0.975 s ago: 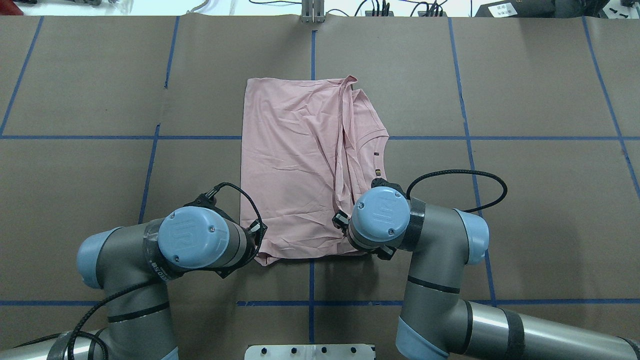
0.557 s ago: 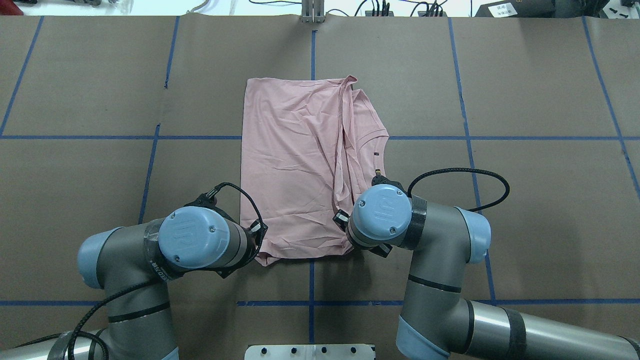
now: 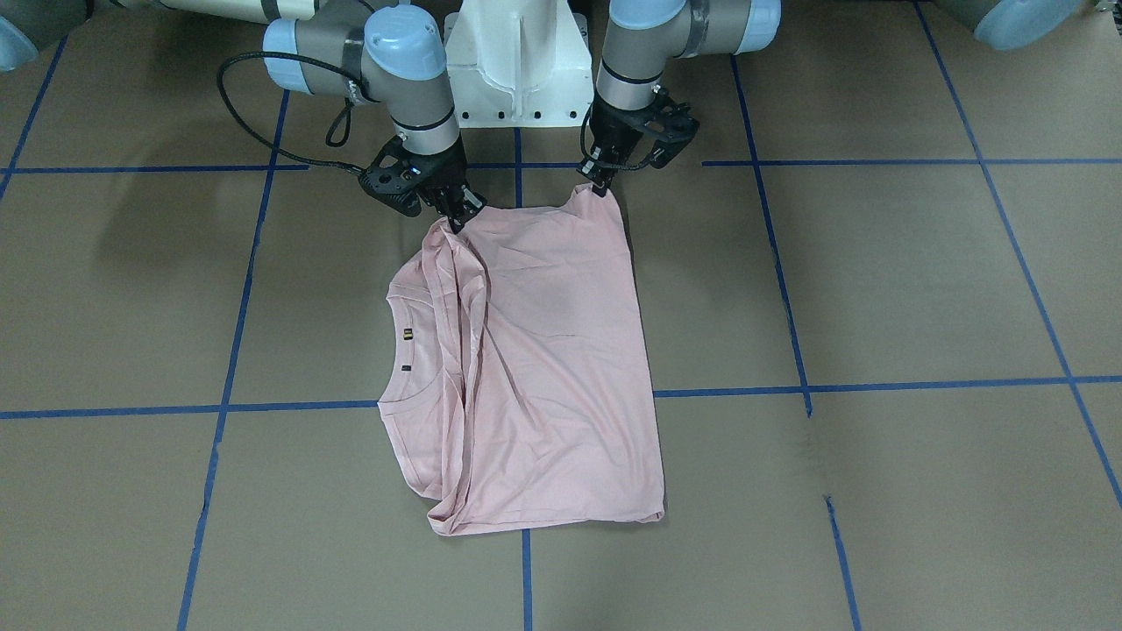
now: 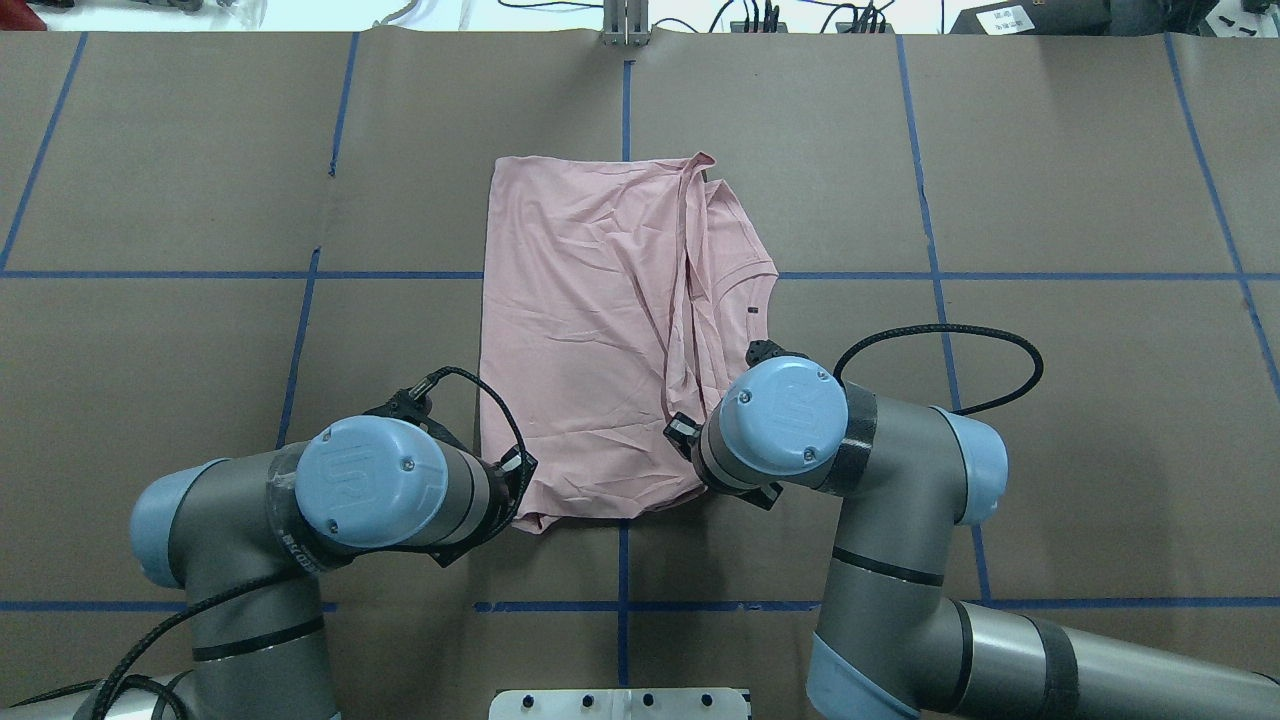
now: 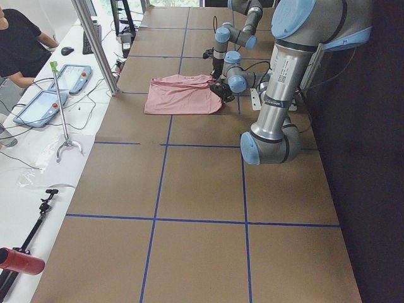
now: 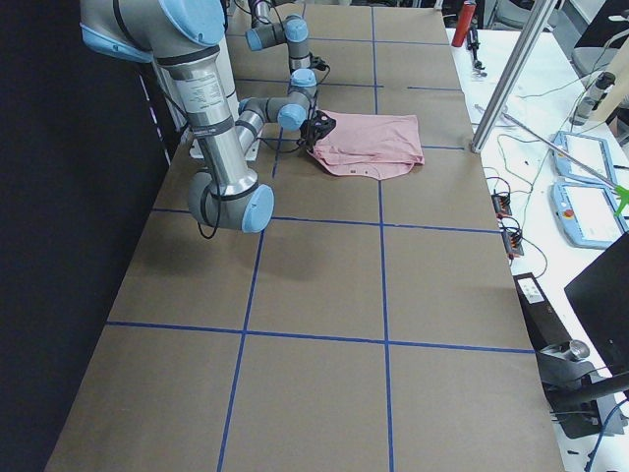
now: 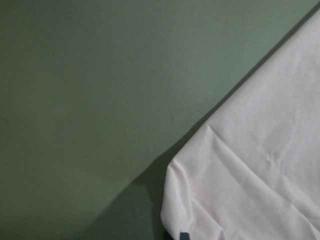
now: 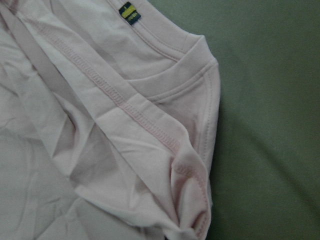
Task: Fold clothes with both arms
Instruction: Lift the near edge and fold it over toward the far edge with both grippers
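The pale pink T-shirt (image 3: 543, 350) lies folded lengthwise on the brown table, its ribbed collar (image 3: 390, 350) turned to the robot's right. Both grippers sit at its edge nearest the robot. My left gripper (image 3: 603, 186) is shut on the left near corner, which peaks up to the fingertips. My right gripper (image 3: 458, 219) is shut on the bunched right near corner. In the overhead view the wrists hide both sets of fingers above the T-shirt (image 4: 580, 330). The right wrist view shows the gathered cloth and a small tag (image 8: 129, 12). The left wrist view shows the plain corner (image 7: 250, 190).
The white pedestal base (image 3: 517, 70) stands just behind the grippers. Blue tape lines (image 3: 877, 384) grid the table. Beyond the far edge are a metal post (image 5: 95, 44), tablets (image 5: 38, 107) and a seated person (image 5: 19, 38).
The right gripper has closed on the shirt's near right corner and risen slightly. The left arm moved a little upward.
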Tool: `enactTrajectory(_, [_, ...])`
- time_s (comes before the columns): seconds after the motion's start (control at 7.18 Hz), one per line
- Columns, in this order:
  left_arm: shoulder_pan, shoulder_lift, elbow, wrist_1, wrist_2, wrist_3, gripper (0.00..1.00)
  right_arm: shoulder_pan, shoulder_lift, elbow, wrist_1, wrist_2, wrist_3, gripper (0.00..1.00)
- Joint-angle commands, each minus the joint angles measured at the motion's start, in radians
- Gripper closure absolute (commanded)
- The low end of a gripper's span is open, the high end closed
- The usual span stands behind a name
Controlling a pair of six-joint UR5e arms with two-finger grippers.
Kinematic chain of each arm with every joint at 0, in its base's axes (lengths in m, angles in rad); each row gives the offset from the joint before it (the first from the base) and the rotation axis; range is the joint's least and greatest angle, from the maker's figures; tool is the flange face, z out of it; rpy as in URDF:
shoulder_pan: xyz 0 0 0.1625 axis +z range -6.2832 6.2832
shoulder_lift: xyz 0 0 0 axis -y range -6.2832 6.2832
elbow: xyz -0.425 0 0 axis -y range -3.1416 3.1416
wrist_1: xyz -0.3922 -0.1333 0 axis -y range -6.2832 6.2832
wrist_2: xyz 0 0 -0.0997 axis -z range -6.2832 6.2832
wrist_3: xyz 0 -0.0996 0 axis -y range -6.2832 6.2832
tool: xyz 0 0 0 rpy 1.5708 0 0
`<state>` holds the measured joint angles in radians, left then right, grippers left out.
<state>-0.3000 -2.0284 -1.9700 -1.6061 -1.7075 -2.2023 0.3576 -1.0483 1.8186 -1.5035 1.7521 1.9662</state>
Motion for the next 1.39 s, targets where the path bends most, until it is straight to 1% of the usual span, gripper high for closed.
enactTrajectory(0.0, [0.085,0.002,-0.11,0.096,-0.004,0.006,1.0,-0.047,-0.039,0.095,-0.003,0.001,0.0,1.0])
enactTrajectory(0.14, [0.126,0.004,-0.172,0.15,-0.004,0.001,1.0,-0.08,-0.077,0.166,-0.003,0.0,0.003,1.0])
enactTrajectory(0.28, [0.142,0.017,-0.228,0.19,-0.006,-0.01,1.0,-0.095,-0.114,0.21,-0.003,0.0,0.005,1.0])
enactTrajectory(0.56, [0.134,0.017,-0.214,0.198,-0.008,-0.002,1.0,-0.101,-0.104,0.209,0.006,-0.005,-0.003,1.0])
enactTrajectory(0.7, [0.072,0.008,-0.208,0.195,-0.006,0.007,1.0,-0.068,-0.09,0.202,0.018,-0.013,-0.01,1.0])
enactTrajectory(0.84, [-0.008,0.001,-0.188,0.19,-0.011,0.025,1.0,-0.025,-0.067,0.176,0.032,-0.014,-0.068,1.0])
enactTrajectory(0.97, [-0.078,-0.019,-0.155,0.189,-0.011,0.082,1.0,0.024,-0.034,0.121,0.04,-0.016,-0.152,1.0])
enactTrajectory(1.11, [-0.143,-0.029,-0.112,0.149,-0.011,0.104,1.0,0.068,-0.013,0.075,0.061,-0.014,-0.159,1.0])
enactTrajectory(1.25, [-0.168,-0.029,-0.048,0.064,-0.012,0.105,1.0,0.098,0.019,0.017,0.121,-0.014,-0.159,1.0])
